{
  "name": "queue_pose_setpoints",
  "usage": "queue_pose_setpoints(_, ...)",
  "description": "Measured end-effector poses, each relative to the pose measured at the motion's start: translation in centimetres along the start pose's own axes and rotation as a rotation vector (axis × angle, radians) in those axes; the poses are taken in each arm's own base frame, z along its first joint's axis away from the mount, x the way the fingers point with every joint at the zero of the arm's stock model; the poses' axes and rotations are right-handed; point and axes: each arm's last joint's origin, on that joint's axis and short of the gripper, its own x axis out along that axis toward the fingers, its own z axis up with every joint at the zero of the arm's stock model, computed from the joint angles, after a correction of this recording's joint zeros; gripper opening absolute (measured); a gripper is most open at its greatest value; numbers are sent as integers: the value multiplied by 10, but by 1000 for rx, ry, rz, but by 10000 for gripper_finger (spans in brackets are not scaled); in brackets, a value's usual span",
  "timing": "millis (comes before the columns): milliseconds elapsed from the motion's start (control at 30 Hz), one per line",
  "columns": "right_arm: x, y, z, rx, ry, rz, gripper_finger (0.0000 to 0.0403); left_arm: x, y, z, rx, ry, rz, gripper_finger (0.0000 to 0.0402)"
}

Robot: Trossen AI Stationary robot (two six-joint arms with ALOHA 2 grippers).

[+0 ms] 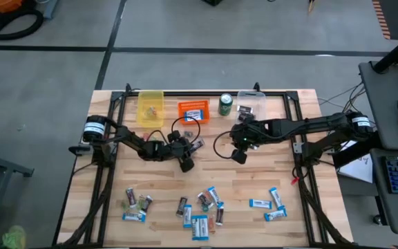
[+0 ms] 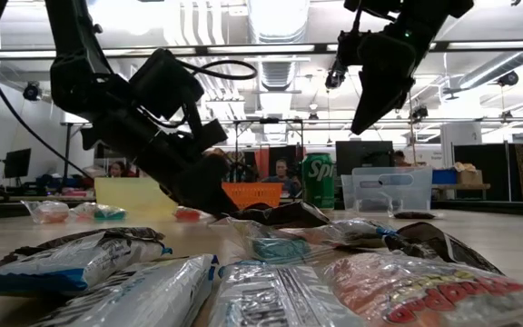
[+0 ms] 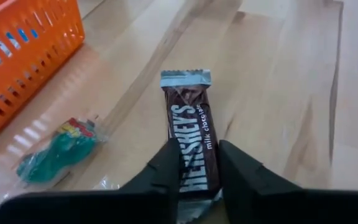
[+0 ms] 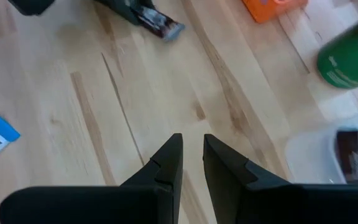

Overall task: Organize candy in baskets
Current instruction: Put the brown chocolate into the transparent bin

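Left gripper [image 3: 194, 163] closing on brown bar [image 3: 190, 134] beside orange basket [image 3: 23, 50]. Right gripper [image 4: 191, 152] nearly shut, empty. Most candy [image 1: 200, 206] unsorted on counter [image 1: 254, 181].

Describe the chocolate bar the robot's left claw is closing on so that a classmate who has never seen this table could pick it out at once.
Start at the orange basket at the table's far edge and move a little toward the near side, to the left claw. Between its fingers lies the brown Hershey's milk chocolate bar, on the wood. Unlike the green-wrapped sweet beside it, it is long, dark and silver-ended.
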Motion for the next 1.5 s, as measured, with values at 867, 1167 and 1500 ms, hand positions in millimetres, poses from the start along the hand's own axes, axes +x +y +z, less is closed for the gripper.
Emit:
queue_pose_setpoints(867,59,29,-14,-313,-335,124,54,-40,-10,60,10,-193,-412,2)
queue_pose_setpoints(1167,84,32,-21,-323,-276,118,54,-37,-11,49,81,-115,-470,6)
queue_pose_setpoints(1500,116,39,-26,-295,-276,202,54,-22,-13,25,128,23,-494,41)
